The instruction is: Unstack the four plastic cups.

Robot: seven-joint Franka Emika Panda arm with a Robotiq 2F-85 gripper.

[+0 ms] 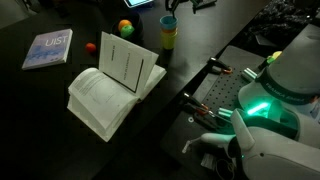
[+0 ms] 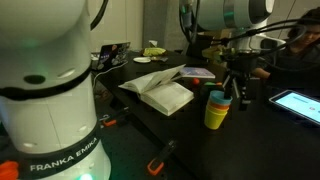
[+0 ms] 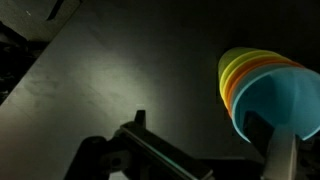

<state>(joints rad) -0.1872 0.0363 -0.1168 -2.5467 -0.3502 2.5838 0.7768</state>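
- The dark flat surface (image 1: 40, 115) is the biggest thing out there. It has a broad bare stretch in front of the book in an exterior view, and more bare ground beside the stack in the wrist view.
- One white robot base (image 2: 50, 110) fills the near corner, right at the surface's edge.
- One open white-paged book (image 1: 110, 90) sits mid-surface with some pages standing up. It is well apart from the stack, with free room all round it.
- One blue-and-white flat booklet (image 1: 47, 48) lies flat beyond the book, well clear of everything.
- One lit tablet screen (image 2: 298, 103) lies near the surface's edge, past the stack.
- Now the four plastic cups (image 3: 262, 90), and they're one nested stack, upright, standing on the surface near its far side.
- Count the rims in the wrist view: one teal-blue innermost, one orange-red, then two yellow to yellow-green. That makes four, none separated yet.
- In an exterior view the stack (image 2: 216, 110) shows teal on top and yellow at the bottom.
- The black pincer (image 3: 198, 118) hangs just over the stack with its fingers spread wide apart, clamped on nothing. One finger (image 3: 280, 150) crosses in front of the teal mouth, and I can't tell whether it touches.
- One small red-yellow-green ball (image 1: 125, 27) rests near the stack, not touching it.
- One tiny red object (image 1: 90, 46) lies between ball and booklet, too small to identify.
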